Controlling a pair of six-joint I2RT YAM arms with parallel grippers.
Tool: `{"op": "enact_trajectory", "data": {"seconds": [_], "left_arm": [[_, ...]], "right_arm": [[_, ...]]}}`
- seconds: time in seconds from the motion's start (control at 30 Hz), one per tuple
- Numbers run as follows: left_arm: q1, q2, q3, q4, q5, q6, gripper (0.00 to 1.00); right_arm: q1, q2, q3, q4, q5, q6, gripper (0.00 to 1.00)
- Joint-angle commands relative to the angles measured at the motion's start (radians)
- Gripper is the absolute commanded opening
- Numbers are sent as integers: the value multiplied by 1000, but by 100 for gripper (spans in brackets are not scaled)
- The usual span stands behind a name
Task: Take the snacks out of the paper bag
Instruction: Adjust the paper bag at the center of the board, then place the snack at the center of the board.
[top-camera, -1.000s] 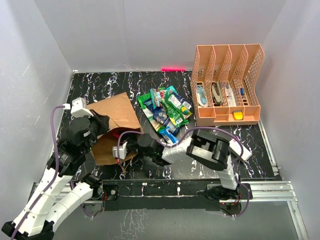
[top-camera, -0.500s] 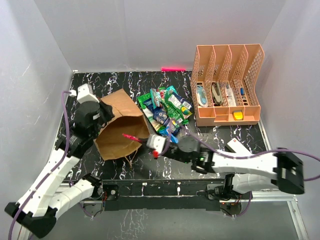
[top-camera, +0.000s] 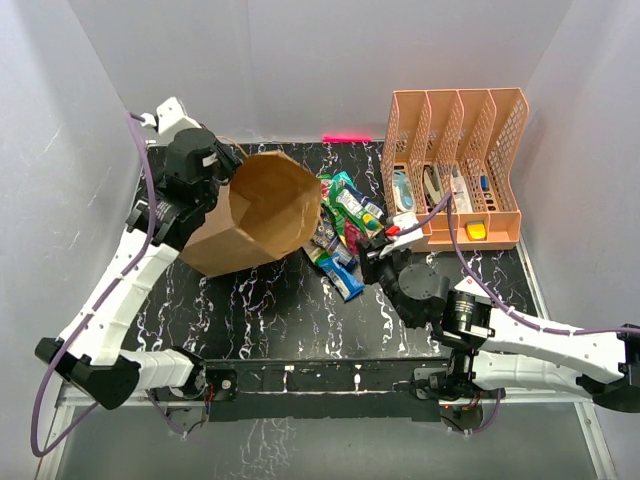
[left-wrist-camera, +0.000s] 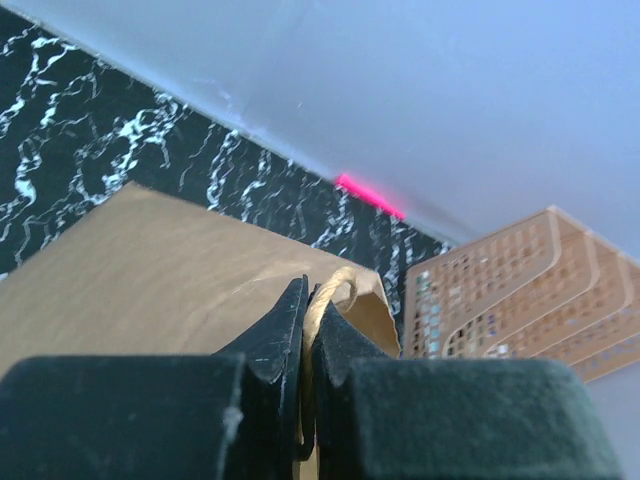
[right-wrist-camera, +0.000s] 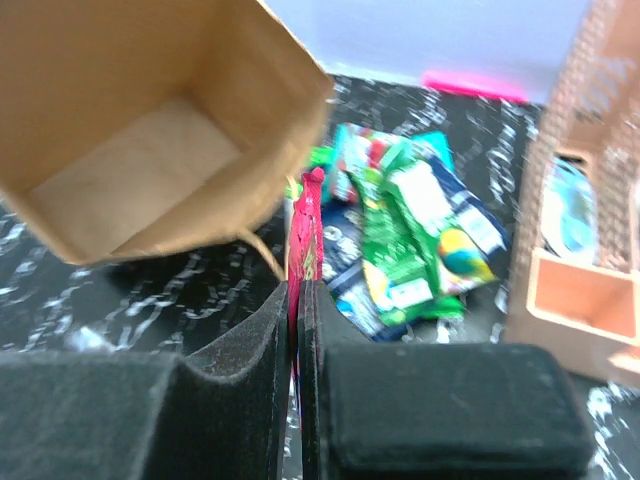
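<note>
Seen from above, the left gripper (top-camera: 226, 168) sits at about 10 o'clock on the black marbled table (top-camera: 280, 315), its jaws pressed together on a twisted paper handle (left-wrist-camera: 322, 296) of the paper bag (top-camera: 255, 215); the left wrist view shows the left gripper (left-wrist-camera: 308, 296) with the pale cord pinched between both fingers and brown kraft paper just below them. The bag is tipped on its side with its open mouth turned toward 4 o'clock and up at the overhead camera, and I cannot tell whether its lower edge touches the table. From the right wrist the bag (right-wrist-camera: 150, 130) shows its bare brown inner bottom, with a second handle hanging from its rim. The right gripper (top-camera: 386, 240) is near the table's centre, slightly toward 3 o'clock, and in its own view the right gripper (right-wrist-camera: 297, 292) has its jaws closed tight on a thin red pouch (right-wrist-camera: 304, 232) that stands upright between them. The other snacks (top-camera: 345, 222) lie in a heap just at 3 o'clock of the bag's mouth: green packets (right-wrist-camera: 420, 225) on top, a blue wrapper (top-camera: 341, 281) at the heap's 6 o'clock end. A peach mesh file organiser (top-camera: 455, 160) stands at 2 o'clock, and a pink strip (top-camera: 346, 138) lies at 12 o'clock along the back wall
</note>
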Motion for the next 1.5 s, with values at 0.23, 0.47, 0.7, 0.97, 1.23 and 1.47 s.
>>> {"op": "enact_trajectory", "data": {"seconds": [0.23, 0.47, 0.7, 0.97, 1.23, 1.47], "left_arm": [[4, -126, -69, 18, -157, -105, 0], [9, -340, -304, -22, -285, -24, 0], [11, -469, -392, -49, -348, 41, 0], [9, -493, -393, -86, -385, 54, 1], [10, -533, -393, -98, -353, 63, 40], [9, -548, -375, -85, -298, 86, 74]], "right_arm": [[-106, 8, 44, -257, 145, 261, 8], [-126, 2, 36, -266, 126, 257, 8], [-186, 91, 62, -264, 74, 245, 8], [-344, 249, 90, -268, -149, 287, 8], [-512, 435, 159, -417, -219, 274, 8], [-508, 710, 358, -508, -351, 281, 40]]}}
